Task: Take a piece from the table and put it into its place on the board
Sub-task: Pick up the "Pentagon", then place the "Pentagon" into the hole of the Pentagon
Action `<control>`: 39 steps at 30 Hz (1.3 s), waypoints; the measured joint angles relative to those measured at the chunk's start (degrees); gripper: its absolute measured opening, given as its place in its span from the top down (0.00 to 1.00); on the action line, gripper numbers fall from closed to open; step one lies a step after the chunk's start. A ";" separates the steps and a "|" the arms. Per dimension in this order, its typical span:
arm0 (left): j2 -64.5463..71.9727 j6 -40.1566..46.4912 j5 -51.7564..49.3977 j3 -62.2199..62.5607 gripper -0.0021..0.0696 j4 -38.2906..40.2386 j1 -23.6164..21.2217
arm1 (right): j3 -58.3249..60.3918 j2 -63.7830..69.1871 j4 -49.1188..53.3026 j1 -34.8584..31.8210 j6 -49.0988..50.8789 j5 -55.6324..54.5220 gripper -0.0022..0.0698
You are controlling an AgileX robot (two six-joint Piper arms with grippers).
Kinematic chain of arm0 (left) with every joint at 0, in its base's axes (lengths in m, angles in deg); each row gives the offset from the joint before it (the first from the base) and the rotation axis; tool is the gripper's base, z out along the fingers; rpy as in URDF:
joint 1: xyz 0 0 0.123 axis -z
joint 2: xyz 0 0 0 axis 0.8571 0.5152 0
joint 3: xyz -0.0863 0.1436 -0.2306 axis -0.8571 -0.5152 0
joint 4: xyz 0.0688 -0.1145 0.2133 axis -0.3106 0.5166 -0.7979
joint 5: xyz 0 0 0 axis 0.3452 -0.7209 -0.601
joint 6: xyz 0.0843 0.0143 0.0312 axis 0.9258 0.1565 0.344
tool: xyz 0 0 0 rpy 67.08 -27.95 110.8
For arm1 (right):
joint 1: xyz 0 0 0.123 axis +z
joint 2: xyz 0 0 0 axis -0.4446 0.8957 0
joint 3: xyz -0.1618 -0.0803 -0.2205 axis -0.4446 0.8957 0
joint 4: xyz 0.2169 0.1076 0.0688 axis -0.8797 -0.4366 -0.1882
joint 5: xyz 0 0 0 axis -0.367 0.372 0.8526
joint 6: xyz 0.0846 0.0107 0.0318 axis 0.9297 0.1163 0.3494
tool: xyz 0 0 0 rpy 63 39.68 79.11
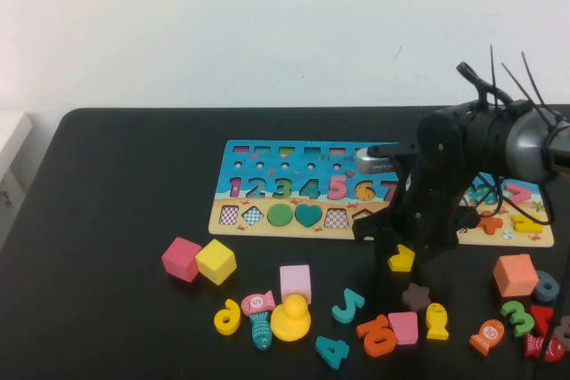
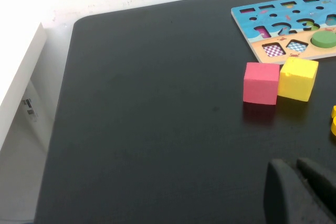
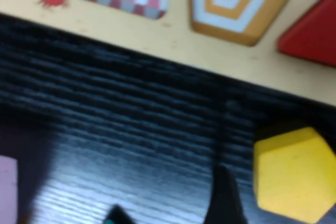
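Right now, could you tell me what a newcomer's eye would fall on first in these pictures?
The right gripper, fingers open, hangs over the near edge of the long puzzle board, just beside the small yellow pentagon lying on the black table. The pentagon's striped hollow stands empty. The left gripper hovers at a distance from the pink cube and yellow cube.

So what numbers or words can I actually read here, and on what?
"2 3 4 5 6": coloured numbers on the board.
"5": loose teal number.
"4": second teal number.
Fish markings: "5" on the pink one.
No words. The right gripper hovers above the yellow pentagon; the left gripper hovers above the table.
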State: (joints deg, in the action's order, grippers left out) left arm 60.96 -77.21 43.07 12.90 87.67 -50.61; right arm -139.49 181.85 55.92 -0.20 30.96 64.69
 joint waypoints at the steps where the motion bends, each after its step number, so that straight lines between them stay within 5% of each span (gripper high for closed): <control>1: 0.00 0.00 0.00 0.00 0.97 0.00 0.00 | 0.00 0.15 0.00 0.30 0.05 -0.11 0.31; 7: 0.00 0.00 0.00 0.00 0.97 0.00 0.00 | -0.23 1.07 -0.12 0.67 0.14 -0.23 0.46; 39: 0.00 -0.10 0.00 0.00 0.97 0.00 0.00 | -13.63 5.53 3.74 2.33 -1.48 1.05 0.47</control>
State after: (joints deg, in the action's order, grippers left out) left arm 60.96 -77.32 43.07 12.90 87.67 -50.61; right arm -153.12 187.38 59.67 2.13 29.48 65.74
